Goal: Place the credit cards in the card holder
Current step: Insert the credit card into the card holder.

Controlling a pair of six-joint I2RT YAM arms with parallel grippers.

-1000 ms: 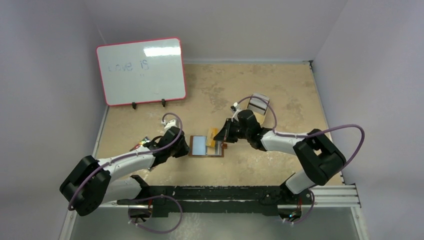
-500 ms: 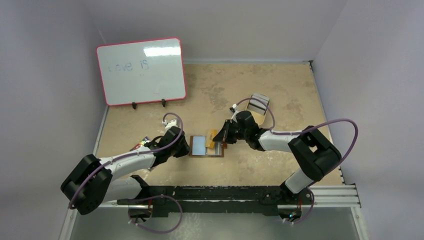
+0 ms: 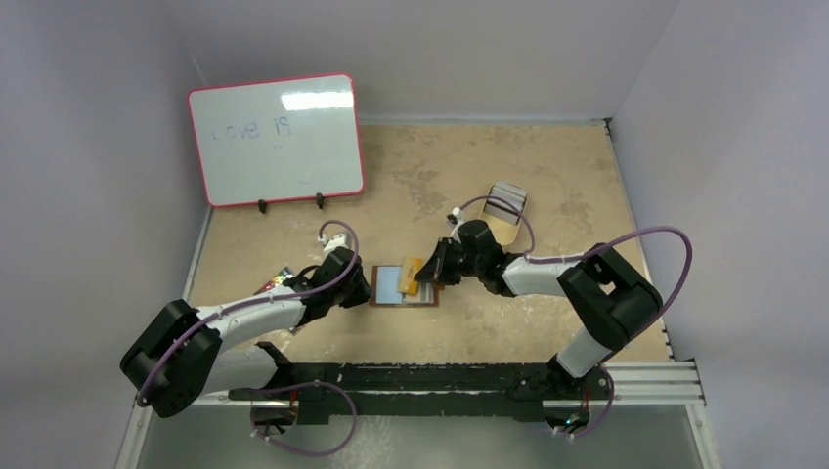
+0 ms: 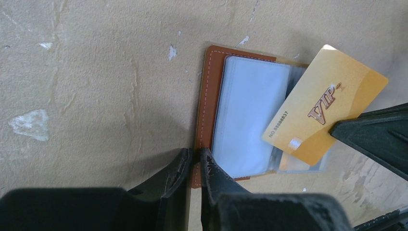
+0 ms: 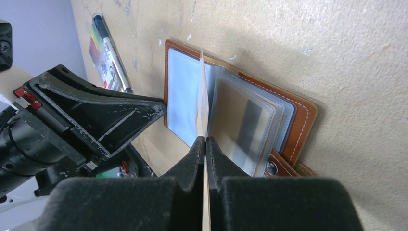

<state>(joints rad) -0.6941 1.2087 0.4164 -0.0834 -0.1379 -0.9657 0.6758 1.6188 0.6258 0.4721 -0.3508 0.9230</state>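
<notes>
Card (image 4: 325,103), glossy gold, clamped in right hand (image 5: 205,140), left hand (image 4: 195,156) seemingly pinching leather holder (image 4: 208,96).

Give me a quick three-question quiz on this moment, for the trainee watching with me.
1. Fill in: the left hand pinches the brown edge of the ____.
2. Which hand holds the gold card? A: left hand. B: right hand. C: neither.
3. True or false: the gold card is fully seated in a sleeve.

Key
1. card holder
2. B; it is shut on the card's edge.
3. False; the card lies tilted over the open sleeves, mostly outside.
</notes>
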